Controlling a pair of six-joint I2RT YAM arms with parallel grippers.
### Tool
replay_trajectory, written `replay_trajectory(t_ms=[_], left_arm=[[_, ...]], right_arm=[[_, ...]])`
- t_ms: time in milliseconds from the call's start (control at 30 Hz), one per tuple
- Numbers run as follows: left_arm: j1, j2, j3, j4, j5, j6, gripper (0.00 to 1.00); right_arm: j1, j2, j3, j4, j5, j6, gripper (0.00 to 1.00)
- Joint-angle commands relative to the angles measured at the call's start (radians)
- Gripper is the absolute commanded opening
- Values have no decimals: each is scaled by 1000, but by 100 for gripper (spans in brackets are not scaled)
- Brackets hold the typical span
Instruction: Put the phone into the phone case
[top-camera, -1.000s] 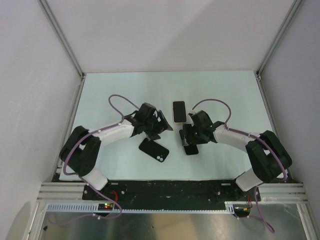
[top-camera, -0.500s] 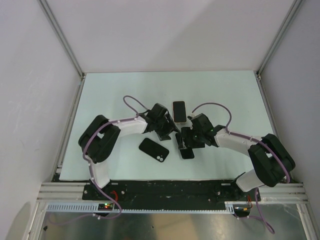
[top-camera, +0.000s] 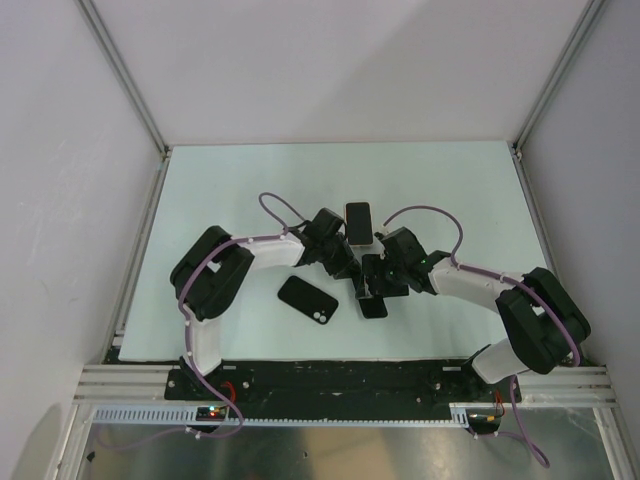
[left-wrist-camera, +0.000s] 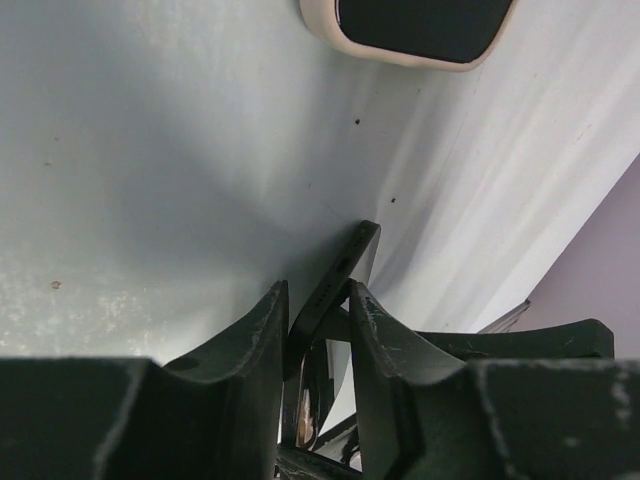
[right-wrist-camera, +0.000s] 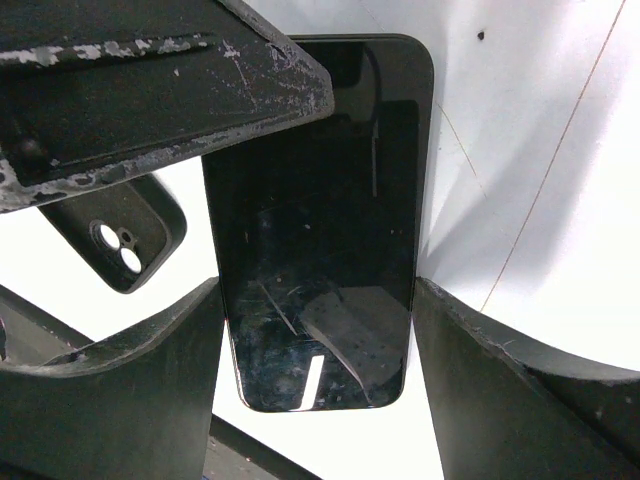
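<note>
Top external view shows the left gripper (top-camera: 343, 268) and right gripper (top-camera: 374, 284) meeting over the table (top-camera: 450, 200), but not how their jaws stand. Left wrist view shows its fingers (left-wrist-camera: 250, 340) pinched on the faces of the phone (left-wrist-camera: 335, 280), seen edge-on. Right wrist view shows its fingers (right-wrist-camera: 150, 400) clamped on the long sides of the same phone. Count: two phones, the held one and a cream phone (top-camera: 358, 222) beyond the grippers; one case (top-camera: 307, 300), flat on the near side of the left gripper.
</note>
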Motion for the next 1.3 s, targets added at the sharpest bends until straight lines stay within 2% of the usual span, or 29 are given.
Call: replay_trajectory(t_ms=[0,100,200,267,467,700,867,1067,1267], left_arm=[[-17,9,8,-2,25,-10,30],[-23,10,4,2,28,-14,20],[-30,13,5,16,38,-20,5],[-33,11,-3,32,46,-25,1],[-34,-13,-49,114,59,-37,0],[-34,-18,-89,214,83,-57,0],[-33,-20,-111,257,87,-74,0],[-32,-13,-129,280,93,-78,0],[-21,-33,-142,316,95,-60,0]], right_arm=[[14,51,-63,-100,8,17,50],[15,51,-64,-102,29,17,51],[20,51,-64,-96,40,24,55],[27,45,-64,-88,50,32,60],[45,12,-64,-71,75,48,74],[49,-2,-65,-73,102,47,82],[52,-16,-66,-51,62,43,97],[40,-85,-67,-61,59,44,99],[2,-246,-67,-112,73,56,99]])
